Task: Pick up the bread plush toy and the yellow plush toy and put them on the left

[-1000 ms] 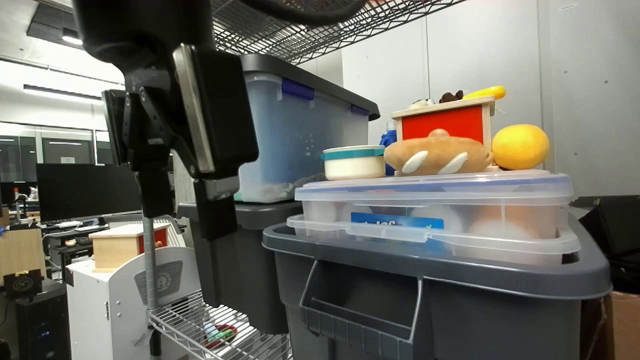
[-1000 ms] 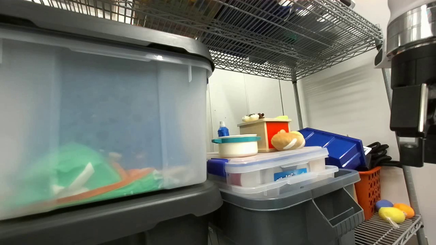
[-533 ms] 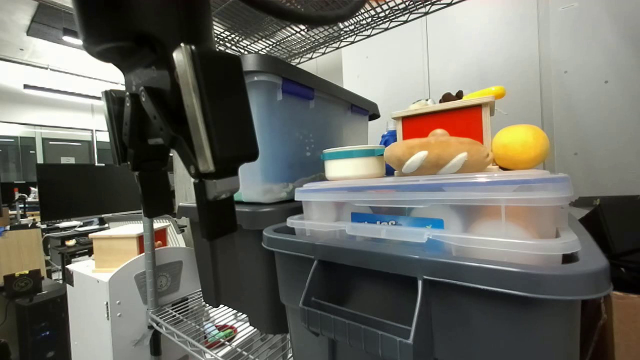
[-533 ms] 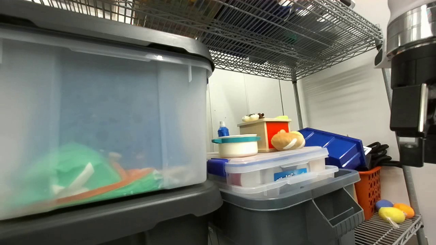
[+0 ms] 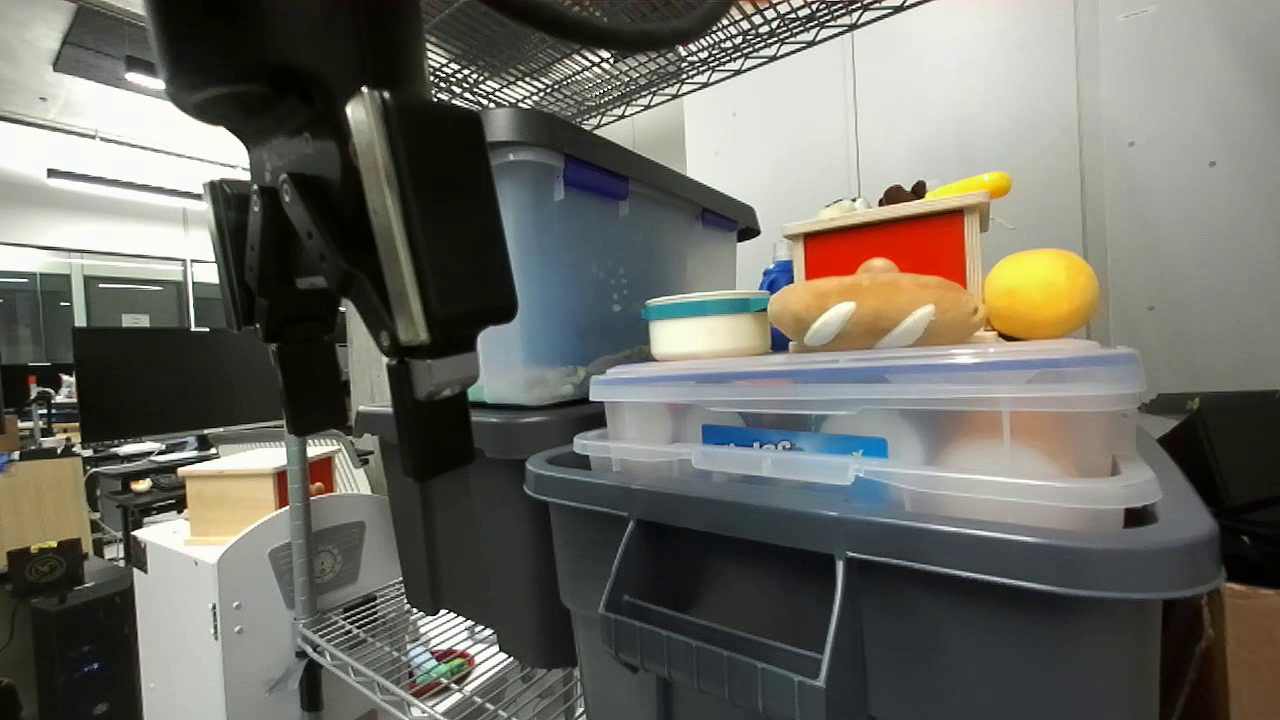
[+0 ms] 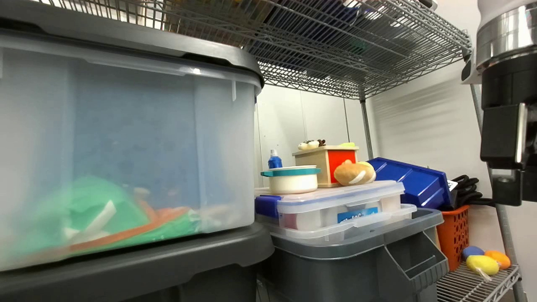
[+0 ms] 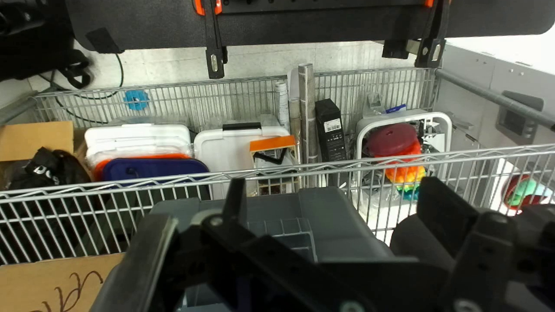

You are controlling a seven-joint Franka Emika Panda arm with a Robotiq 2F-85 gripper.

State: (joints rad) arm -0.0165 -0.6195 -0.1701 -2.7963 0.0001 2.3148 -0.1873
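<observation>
In an exterior view, a whitish arm segment point(image 6: 499, 9) is ending in a shiny silver collar point(image 6: 507, 37) above a black cylinder point(image 6: 508, 83). The gripper point(image 5: 367, 410) is looking black and blocky, a silver strip point(image 5: 390, 215) edging its housing point(image 5: 450, 220). In the wrist view, round screw heads point(image 7: 216, 221) are studding its links point(image 7: 277, 258).

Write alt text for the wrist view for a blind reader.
An open, empty gripper spans the foreground, with a gray bin behind it. Beyond wire shelving are rolled tubes, a black box and a multicolored item; cardboard shows lower left.
</observation>
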